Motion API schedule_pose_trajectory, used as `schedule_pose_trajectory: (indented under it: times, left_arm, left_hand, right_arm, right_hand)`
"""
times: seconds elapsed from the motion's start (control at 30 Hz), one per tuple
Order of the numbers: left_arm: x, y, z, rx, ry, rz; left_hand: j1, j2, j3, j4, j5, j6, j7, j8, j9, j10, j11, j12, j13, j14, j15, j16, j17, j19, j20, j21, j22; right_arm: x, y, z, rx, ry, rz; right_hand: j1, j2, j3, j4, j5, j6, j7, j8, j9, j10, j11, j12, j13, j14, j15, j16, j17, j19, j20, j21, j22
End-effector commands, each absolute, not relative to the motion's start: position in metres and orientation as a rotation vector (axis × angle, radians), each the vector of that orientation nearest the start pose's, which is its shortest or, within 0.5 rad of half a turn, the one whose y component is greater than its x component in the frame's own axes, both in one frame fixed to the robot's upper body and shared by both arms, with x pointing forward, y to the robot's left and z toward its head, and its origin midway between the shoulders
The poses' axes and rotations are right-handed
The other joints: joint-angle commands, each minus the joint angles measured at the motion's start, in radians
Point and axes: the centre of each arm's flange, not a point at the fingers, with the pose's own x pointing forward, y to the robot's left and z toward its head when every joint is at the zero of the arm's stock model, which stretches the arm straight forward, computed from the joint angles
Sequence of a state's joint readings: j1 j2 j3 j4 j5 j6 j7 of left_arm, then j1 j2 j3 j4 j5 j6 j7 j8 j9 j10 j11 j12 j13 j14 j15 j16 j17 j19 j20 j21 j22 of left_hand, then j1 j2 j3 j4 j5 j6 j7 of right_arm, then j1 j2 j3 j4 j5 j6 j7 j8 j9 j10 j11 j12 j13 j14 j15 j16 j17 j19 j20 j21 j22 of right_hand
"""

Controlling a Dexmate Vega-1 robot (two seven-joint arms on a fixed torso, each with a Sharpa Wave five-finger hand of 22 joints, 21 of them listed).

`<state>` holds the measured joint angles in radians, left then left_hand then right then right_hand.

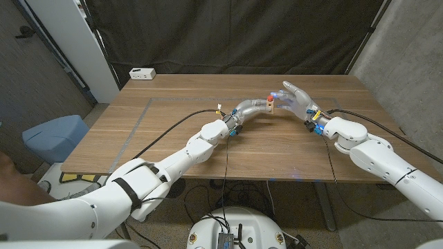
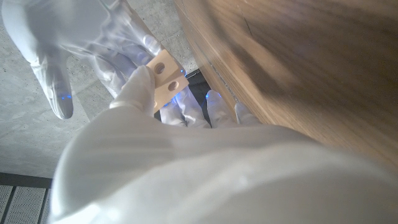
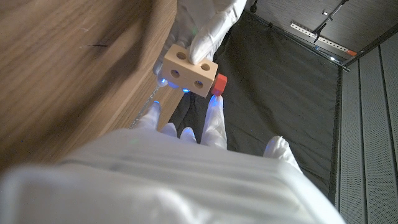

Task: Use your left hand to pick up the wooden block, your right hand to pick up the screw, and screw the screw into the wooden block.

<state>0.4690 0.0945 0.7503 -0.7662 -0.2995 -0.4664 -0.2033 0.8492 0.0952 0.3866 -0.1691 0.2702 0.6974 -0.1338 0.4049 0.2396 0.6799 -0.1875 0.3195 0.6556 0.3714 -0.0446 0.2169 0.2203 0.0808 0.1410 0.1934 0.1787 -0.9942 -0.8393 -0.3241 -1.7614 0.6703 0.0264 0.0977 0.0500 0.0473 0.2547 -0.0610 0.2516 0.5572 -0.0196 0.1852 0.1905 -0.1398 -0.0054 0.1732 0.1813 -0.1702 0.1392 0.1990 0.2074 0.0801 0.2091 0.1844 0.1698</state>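
Just above the middle of the head view, my left hand (image 1: 250, 108) pinches the wooden block (image 1: 272, 105) off the table. The red-headed screw (image 3: 218, 84) already sits in the block. My right hand (image 1: 297, 98) is spread wide just beside it, so I judge only tightening remains.
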Motion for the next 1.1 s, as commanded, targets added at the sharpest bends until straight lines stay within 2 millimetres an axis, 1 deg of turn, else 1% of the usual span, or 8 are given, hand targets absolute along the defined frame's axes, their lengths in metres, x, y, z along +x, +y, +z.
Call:
schedule_pose_trajectory:
  times: [0.03, 0.33, 0.57, 0.9, 1.1]
  left_arm:
    - [0.680, 0.018, -0.023, 0.350, -0.624, -0.665]
    - [0.679, 0.018, -0.024, 0.348, -0.625, -0.667]
    - [0.678, 0.018, -0.025, 0.346, -0.626, -0.666]
    - [0.677, 0.018, -0.025, 0.346, -0.628, -0.668]
    - [0.677, 0.019, -0.026, 0.340, -0.624, -0.668]
  left_hand:
    - [0.000, 0.010, 0.012, 0.015, 0.004, 0.057, 0.005, 0.007, 0.002, -0.004, -0.002, 0.003, 0.004, 0.002, -0.039, -0.001, 0.002, 0.000, 0.004, 0.007, 0.002]
    - [-0.001, 0.011, 0.014, 0.016, 0.004, 0.056, 0.008, 0.008, 0.004, -0.006, -0.001, 0.002, 0.004, 0.001, -0.038, -0.002, 0.002, 0.000, 0.005, 0.007, 0.002]
    - [-0.001, 0.010, 0.014, 0.015, 0.004, 0.056, 0.006, 0.008, 0.004, -0.006, 0.000, 0.002, 0.003, 0.000, -0.038, -0.002, 0.002, 0.000, 0.005, 0.007, 0.002]
    - [-0.001, 0.010, 0.015, 0.015, 0.005, 0.054, 0.008, 0.007, 0.005, -0.007, 0.000, 0.001, 0.003, 0.001, -0.036, -0.003, 0.001, 0.000, 0.005, 0.007, 0.002]
    - [-0.002, 0.009, 0.014, 0.016, 0.004, 0.057, 0.007, 0.008, 0.004, -0.003, 0.001, 0.003, 0.003, 0.002, -0.037, -0.002, 0.001, 0.000, 0.004, 0.008, 0.002]
  right_arm:
    - [0.575, -0.280, 0.001, -0.259, -0.496, 0.425]
    - [0.571, -0.282, 0.000, -0.260, -0.491, 0.418]
    - [0.569, -0.283, -0.001, -0.260, -0.489, 0.408]
    - [0.564, -0.286, -0.003, -0.257, -0.498, 0.388]
    - [0.562, -0.287, -0.005, -0.246, -0.492, 0.377]
  right_hand:
    - [-0.008, 0.002, -0.005, 0.004, 0.005, 0.014, 0.004, 0.008, 0.001, -0.003, -0.001, 0.009, 0.003, -0.056, 0.002, 0.000, 0.003, -0.007, 0.000, -0.001, 0.003]
    - [-0.010, 0.002, -0.007, 0.006, 0.006, 0.038, 0.010, 0.016, 0.000, 0.007, -0.002, 0.015, 0.003, -0.053, 0.003, 0.003, 0.003, -0.003, -0.001, 0.003, 0.003]
    - [-0.009, 0.003, -0.007, 0.007, 0.007, 0.045, 0.008, 0.018, 0.000, 0.016, -0.003, 0.019, 0.003, -0.050, 0.003, 0.005, 0.003, -0.001, -0.002, 0.004, 0.003]
    - [-0.007, 0.005, -0.007, 0.008, 0.010, 0.072, 0.012, 0.026, 0.000, 0.039, -0.013, 0.027, 0.002, -0.036, 0.001, 0.011, 0.002, 0.012, -0.009, 0.009, 0.003]
    - [-0.004, 0.006, -0.007, 0.007, 0.011, 0.093, 0.016, 0.032, 0.000, 0.054, -0.018, 0.030, 0.002, -0.028, -0.002, 0.014, 0.001, 0.017, -0.008, 0.010, 0.003]
